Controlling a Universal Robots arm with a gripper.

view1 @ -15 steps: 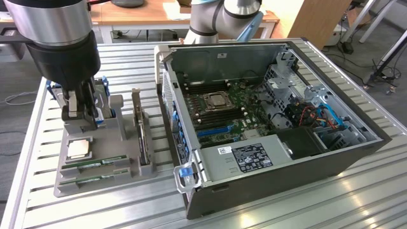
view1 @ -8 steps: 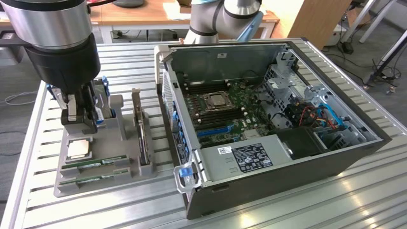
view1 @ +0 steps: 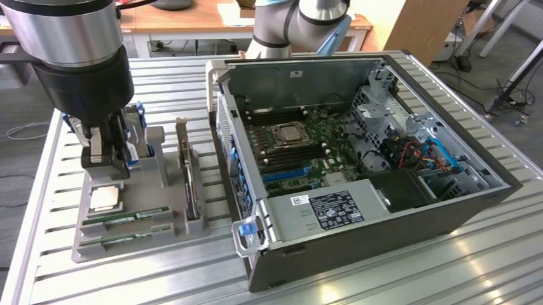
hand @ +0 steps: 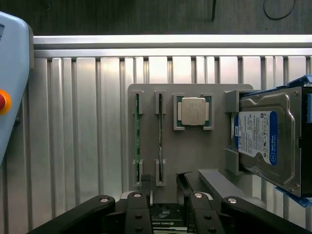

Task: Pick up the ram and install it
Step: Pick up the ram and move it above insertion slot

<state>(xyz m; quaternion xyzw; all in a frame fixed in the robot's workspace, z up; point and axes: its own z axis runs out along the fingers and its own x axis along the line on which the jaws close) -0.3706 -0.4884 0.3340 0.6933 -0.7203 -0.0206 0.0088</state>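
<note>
While I hover at the exterior view's left, my gripper (view1: 109,166) hangs jaws wide and empty over the tray (hand: 195,156): approach stage, nothing grasped. Ram (hand: 137,131) stands edge-up in its slots, processor (hand: 193,111) beside it, hard drive (hand: 265,139) beyond. That thin edge calls for square alignment. Rightward, the case (view1: 458,210) lies open.

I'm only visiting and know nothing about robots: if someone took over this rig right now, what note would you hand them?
Gripper: open, empty, hovering over the grey parts holder.
Ram: two long, narrow green circuit-board sticks stand on edge in the holder's slots, beside the square silver processor chip.
Done: nothing yet; neither stick is lifted.
Left: the pick-up, and the install in the open dark computer case.
</note>
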